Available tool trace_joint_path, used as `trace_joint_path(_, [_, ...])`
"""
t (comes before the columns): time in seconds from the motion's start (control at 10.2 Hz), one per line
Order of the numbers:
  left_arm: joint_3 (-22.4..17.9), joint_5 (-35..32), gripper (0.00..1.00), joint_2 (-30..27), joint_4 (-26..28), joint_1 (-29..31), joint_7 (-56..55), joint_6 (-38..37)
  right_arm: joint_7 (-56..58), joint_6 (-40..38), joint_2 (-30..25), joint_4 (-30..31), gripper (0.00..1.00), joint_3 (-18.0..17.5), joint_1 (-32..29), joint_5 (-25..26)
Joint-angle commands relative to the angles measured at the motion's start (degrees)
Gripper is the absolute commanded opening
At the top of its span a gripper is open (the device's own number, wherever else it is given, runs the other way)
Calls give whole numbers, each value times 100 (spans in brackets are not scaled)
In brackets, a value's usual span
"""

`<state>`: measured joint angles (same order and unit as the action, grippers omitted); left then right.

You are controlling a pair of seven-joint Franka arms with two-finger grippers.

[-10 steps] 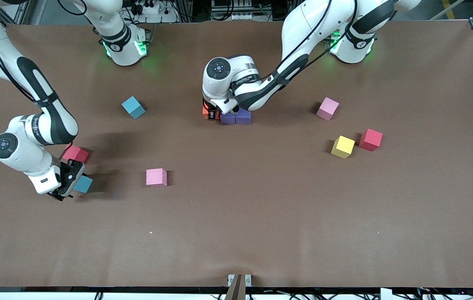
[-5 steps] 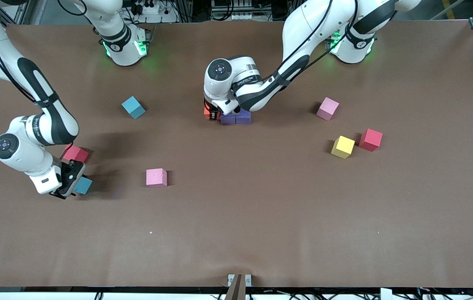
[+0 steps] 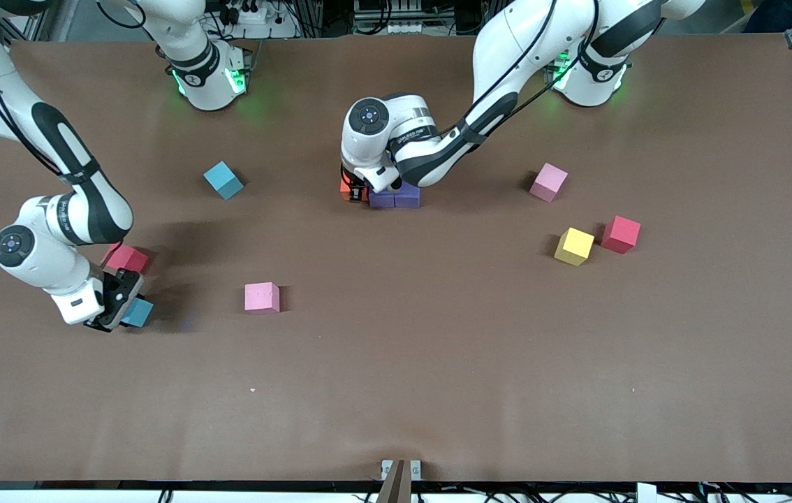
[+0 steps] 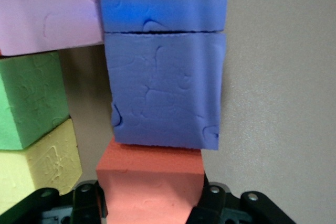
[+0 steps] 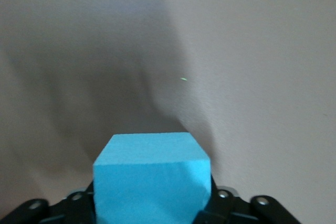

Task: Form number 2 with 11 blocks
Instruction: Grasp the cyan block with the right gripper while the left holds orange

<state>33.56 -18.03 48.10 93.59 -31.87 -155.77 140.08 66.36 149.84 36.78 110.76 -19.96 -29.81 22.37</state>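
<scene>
Placement step: left gripper clamps orange foam cube flush vs. two purple foam cubes, extending digit row mid-table. Right gripper, at right arm's end, brackets cyan foam cube, jaws closing on it for next pickup.

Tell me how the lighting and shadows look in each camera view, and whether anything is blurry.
Front view: even overhead light, soft dark shadow on the table beside the right pincer, green glow at both arm bases. Left wrist view: sharp, foam texture clear on the purple block, a bluish sheen on the one above. Right wrist view: the cyan block is crisp, broad hazy shadows across the table.
</scene>
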Motion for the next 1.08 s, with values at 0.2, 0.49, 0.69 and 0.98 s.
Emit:
trace_joint_path(0.2, [-7, -61, 51, 23, 63, 14, -147, 116, 44, 28, -161, 42, 52, 45, 124, 83])
trace_joint_path(0.49, [-42, -78, 71, 41, 36, 14, -147, 125, 360, -77, -591, 130, 52, -86, 116, 74])
trace_joint_path(0.69, [-253, -96, 100, -2, 27, -257, -217, 108, 290, -602, -916, 174, 52, -384, 107, 4])
trace_joint_path(0.98, [-236, -105, 100, -143, 10, -259, -217, -24, -839, -1175, -1838, 691, 51, -1183, 142, -251])
